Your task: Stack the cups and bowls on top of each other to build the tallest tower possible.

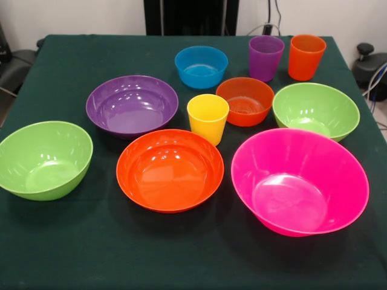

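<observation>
All pieces stand apart and upright on the green cloth; nothing is stacked. The huge pink bowl [299, 181] is front right. The large orange bowl [170, 170] is front centre. One green bowl [44, 159] is front left, the other [315, 110] at right. The purple bowl [132, 104] is left of centre. The small orange bowl [245, 101] and small blue bowl [201, 66] sit behind. The yellow cup [208, 118] stands at centre; the purple cup [265, 57] and orange cup [306, 57] stand far right. The gripper is out of view.
The table [78, 54] is covered in dark green cloth. The robot's black pedestal [190, 17] stands behind the far edge. Cables and dark gear [370, 66] lie off the table's right side.
</observation>
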Tool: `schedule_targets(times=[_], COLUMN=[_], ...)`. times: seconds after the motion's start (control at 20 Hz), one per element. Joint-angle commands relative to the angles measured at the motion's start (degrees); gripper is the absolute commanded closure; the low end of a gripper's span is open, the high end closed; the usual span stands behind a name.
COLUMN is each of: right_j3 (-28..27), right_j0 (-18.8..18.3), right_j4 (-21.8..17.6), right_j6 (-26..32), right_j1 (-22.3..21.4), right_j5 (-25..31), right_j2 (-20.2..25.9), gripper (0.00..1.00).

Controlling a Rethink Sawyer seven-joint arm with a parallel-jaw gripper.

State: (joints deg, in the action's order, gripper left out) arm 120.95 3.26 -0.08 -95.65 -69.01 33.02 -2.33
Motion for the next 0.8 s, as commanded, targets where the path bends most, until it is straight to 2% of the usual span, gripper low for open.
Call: schedule_targets(times=[0.05,0.8], right_j3=[1.79,2.15], right_j0=[-0.9,-1.41], right_j4=[-0.67,-0.07], right_j6=[-8.0,-10.42], right_j1=[6.67,16.32], right_j5=[-1.28,-9.9], right_j2=[2.13,2.02], gripper=[0.0,0.0])
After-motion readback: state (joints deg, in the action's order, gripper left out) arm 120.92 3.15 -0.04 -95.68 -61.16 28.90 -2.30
